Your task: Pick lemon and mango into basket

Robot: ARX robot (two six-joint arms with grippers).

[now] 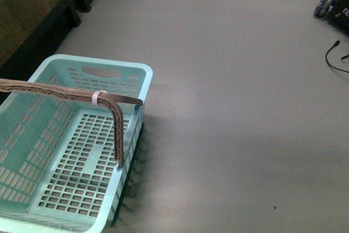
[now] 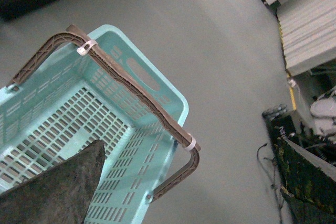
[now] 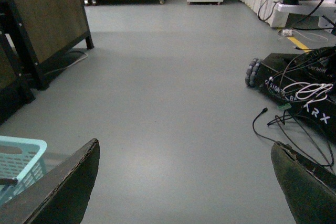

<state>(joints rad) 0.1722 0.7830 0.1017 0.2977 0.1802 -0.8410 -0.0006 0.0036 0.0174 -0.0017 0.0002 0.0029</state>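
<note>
- Neither the lemon nor the mango appears in any of the three views, so I cannot tell which way either fruit lies from my hands, how its long axis runs, or which arm is nearer to it.
- The teal basket (image 1: 92, 63) sits on the grey floor (image 1: 234, 135) at near left. It is empty, with bare slotted bottom and walls.
- The basket's brown handle (image 1: 117, 129) stands raised across the opening and bends down to the right-hand wall, with a white tie (image 1: 98, 97) at the bend. I judge that any drop must clear this bar.
- My left gripper (image 2: 47, 198) hangs above the basket and looks down into it. Both dark fingers show at the picture's edges, so I can tell that the hand is spread. Nothing is visible in its hold.
- My right gripper (image 3: 184, 198) is released, with its two dark fingers spread wide and nothing between them. It is held low and level, facing out over bare floor to the right of the basket.
- The right wrist view also shows a dark cabinet (image 3: 47, 14) at far left and a wheeled base (image 3: 294, 77) with trailing cables at far right. Both are well apart from the basket.
- As I judge it, the task is not yet begun. The fruit must be found first, and the left arm is the nearer one to the basket.
</note>
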